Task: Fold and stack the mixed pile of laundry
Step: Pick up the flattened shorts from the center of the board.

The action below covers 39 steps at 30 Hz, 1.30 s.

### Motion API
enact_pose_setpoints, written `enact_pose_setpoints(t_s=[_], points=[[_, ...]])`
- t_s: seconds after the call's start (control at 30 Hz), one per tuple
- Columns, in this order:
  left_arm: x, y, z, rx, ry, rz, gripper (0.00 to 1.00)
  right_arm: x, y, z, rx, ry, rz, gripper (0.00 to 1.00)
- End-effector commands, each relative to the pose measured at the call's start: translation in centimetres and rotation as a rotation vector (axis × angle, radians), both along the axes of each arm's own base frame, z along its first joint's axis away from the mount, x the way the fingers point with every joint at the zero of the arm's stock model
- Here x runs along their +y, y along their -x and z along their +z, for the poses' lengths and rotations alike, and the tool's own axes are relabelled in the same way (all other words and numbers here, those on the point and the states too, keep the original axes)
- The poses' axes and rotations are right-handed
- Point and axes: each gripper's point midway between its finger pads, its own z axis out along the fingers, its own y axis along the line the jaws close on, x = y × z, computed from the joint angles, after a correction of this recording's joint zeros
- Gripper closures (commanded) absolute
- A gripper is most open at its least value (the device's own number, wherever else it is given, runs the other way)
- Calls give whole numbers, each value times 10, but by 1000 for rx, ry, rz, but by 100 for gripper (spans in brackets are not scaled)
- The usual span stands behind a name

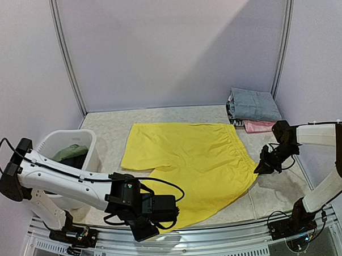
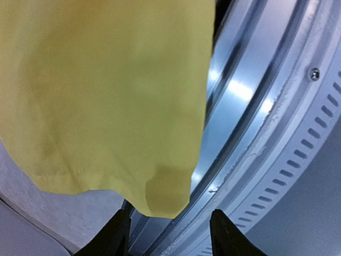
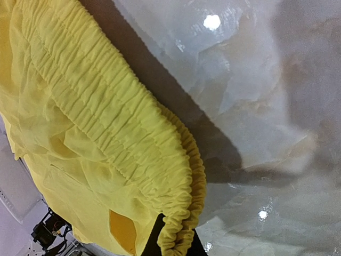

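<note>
The bright yellow elastic-waist shorts (image 1: 190, 167) lie spread flat on the table. My right gripper (image 1: 258, 169) is shut on the gathered waistband corner (image 3: 178, 234) at the shorts' right side. My left gripper (image 1: 163, 216) is at the near leg hem; in its wrist view the fingers (image 2: 114, 237) stand apart with the yellow hem corner (image 2: 168, 194) just ahead of them, not gripped. Folded grey (image 1: 254, 104) and pink (image 1: 258, 125) pieces are stacked at the back right. An olive-green item (image 1: 70, 152) and a dark one sit in the tub.
A white plastic tub (image 1: 86, 146) stands at the left of the table. The metal front rail (image 2: 266, 122) runs right under my left gripper. White walls and frame posts (image 1: 65, 53) close in the back.
</note>
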Motion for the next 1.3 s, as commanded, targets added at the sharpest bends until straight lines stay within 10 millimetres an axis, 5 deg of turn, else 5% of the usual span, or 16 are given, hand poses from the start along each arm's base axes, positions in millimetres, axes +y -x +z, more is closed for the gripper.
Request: enact_pose_setpoints(t_s=[0.0, 0.37, 0.67, 0.73, 0.77, 1.0, 1.27], points=[[-16, 17, -9, -14, 42, -5, 49, -4, 7, -9, 38, 29, 5, 100], [-7, 12, -43, -132, -26, 46, 60, -5, 12, -15, 57, 34, 34, 100], [-5, 3, -48, -224, -45, 55, 77, -2, 11, -14, 56, 24, 50, 100], [-3, 3, -48, -228, -50, 49, 91, -2, 10, -13, 55, 22, 50, 100], [-3, 2, -46, -231, -49, 45, 100, -1, 10, -13, 60, 19, 50, 100], [-6, -7, 10, -235, 30, 34, 100, -10, 1, 22, 52, 81, 54, 100], [11, -40, 59, -235, 45, 76, 100, -11, -4, 67, 15, 78, 10, 100]])
